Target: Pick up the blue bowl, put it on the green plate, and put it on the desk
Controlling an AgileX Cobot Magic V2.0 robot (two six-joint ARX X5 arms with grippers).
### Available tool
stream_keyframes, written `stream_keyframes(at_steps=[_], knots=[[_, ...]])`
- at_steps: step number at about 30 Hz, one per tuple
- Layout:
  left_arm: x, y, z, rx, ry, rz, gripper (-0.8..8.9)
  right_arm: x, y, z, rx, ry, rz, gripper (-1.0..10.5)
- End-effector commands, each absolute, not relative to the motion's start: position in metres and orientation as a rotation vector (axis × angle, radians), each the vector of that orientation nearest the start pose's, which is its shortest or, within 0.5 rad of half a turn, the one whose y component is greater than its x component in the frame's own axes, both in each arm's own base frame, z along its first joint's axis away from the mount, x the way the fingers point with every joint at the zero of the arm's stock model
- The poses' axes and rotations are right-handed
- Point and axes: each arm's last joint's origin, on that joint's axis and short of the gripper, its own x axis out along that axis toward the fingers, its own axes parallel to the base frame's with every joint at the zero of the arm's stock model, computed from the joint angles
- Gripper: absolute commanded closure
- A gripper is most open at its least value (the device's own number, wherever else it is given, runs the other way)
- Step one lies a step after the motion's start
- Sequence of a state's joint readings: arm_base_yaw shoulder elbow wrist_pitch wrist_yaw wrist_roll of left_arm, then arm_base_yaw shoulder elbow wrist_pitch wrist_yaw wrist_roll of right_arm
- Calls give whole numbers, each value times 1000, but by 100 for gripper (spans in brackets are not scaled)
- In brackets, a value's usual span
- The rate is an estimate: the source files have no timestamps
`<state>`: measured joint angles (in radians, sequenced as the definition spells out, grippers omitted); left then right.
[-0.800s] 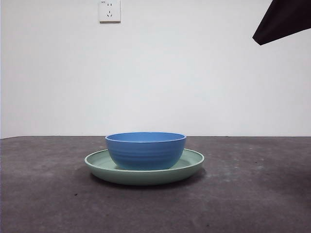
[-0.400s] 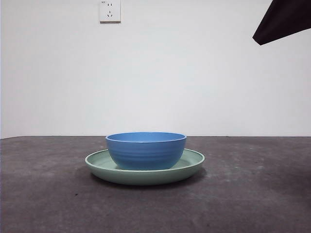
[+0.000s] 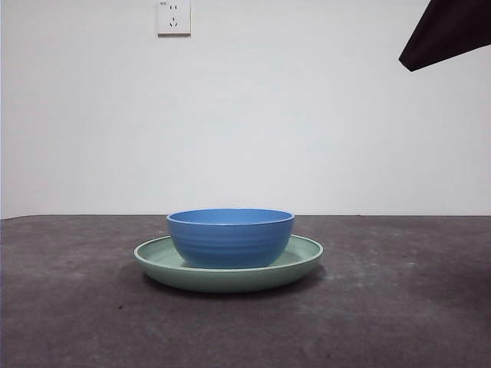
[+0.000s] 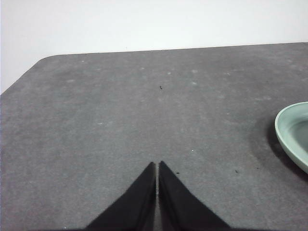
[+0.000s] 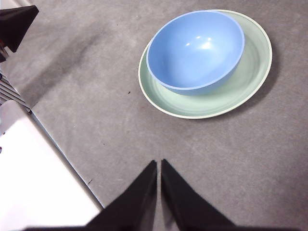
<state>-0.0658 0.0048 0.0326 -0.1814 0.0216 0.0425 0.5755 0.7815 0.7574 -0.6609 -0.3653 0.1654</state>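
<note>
The blue bowl (image 3: 230,238) sits inside the green plate (image 3: 304,259) on the desk (image 3: 399,307). My left gripper (image 4: 157,166) and right gripper (image 5: 159,163) hover apart from both, jaws pressed together, holding nothing.

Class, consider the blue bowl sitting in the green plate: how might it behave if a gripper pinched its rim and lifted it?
The blue bowl looks rigid, so it should keep its shape. Its glossy surface may let jaws slip. Its curved wall and narrower base suggest it could tilt or slide on the green plate when pinched at one side.
</note>
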Motion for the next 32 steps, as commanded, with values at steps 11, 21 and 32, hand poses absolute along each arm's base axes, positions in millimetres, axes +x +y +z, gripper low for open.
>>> stream_keyframes(at_steps=[11,21,32], knots=[[95,-7,149,44,177,-85,805,120,84,292,3,674,817,938],[95,-7,149,44,177,-85,805,110,30,293,14,313,437,938],[95,-7,149,44,177,-85,805,94,3,221,22,28,145,939]])
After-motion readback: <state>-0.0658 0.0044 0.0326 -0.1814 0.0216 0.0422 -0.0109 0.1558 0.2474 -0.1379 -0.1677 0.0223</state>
